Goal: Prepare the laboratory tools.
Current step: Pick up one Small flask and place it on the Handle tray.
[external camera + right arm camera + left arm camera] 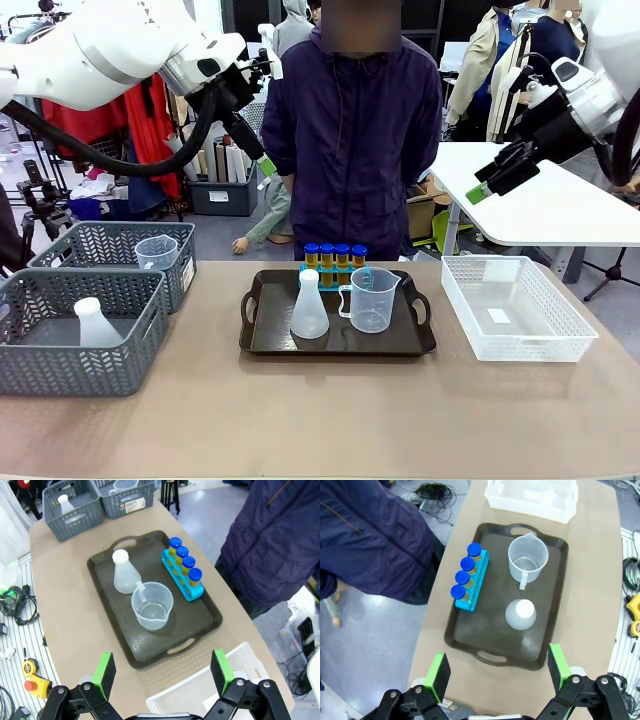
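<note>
1. Laboratory tools are seen on a dark brown plastic tray with handles [262, 340], set in the middle of the tan table [320, 420].
2. Nearest on the tray, a translucent white conical flask [308, 306] stands upright, and just beside it to the right a clear plastic measuring beaker with a handle [371, 300] — the two are close but not seen to touch.
3. Behind them, at the tray's far edge, four small yellow-filled tubes with blue caps [334, 256] are held upright in a blue rack [472, 584].
4. To the left, two grey woven baskets are placed: the nearer one [60, 360] holds a second white flask [95, 324], the farther one [110, 248] a second clear beaker [157, 252].
5. To the right, a white mesh basket [515, 308] is seen.
6. A person in a dark purple jacket [350, 130] stands at the far side.
7. The left gripper [497, 674] is raised high over the tray, fingers spread wide, nothing held; the right gripper [165, 673] likewise — wide apart and empty.
</note>
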Robot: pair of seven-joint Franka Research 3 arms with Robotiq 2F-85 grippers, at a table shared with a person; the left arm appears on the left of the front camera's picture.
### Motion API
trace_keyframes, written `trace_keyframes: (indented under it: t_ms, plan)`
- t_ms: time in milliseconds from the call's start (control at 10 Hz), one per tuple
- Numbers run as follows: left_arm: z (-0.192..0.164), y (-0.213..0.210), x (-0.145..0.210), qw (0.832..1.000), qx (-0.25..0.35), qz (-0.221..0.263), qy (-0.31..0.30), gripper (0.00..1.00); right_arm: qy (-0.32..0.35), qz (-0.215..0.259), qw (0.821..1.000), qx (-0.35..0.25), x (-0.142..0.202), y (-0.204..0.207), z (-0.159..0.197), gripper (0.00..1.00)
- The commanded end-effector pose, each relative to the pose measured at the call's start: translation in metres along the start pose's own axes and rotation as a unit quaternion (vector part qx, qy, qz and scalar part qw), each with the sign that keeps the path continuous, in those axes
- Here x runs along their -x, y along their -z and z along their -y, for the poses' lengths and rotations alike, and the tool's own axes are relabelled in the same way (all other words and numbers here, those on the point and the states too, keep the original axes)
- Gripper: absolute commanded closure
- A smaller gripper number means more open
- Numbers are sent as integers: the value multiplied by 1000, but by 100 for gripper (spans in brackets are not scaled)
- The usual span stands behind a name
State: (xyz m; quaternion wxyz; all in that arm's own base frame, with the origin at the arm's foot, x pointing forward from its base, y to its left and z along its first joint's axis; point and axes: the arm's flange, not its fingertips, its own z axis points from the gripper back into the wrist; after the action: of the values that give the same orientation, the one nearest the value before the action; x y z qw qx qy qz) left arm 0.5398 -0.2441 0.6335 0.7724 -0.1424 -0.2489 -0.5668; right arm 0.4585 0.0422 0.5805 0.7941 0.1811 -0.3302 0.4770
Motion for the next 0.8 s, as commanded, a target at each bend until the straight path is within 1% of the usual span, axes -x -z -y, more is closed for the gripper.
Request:
trace_keyframes:
  t_ms: [0,700]
  plan:
    - [0,-1,1,1000,0,0,-1,0,-1,9,1000,-4,-1,0,0,0]
    - [0,-1,1,1000,0,0,-1,0,-1,9,1000,-4,-1,0,0,0]
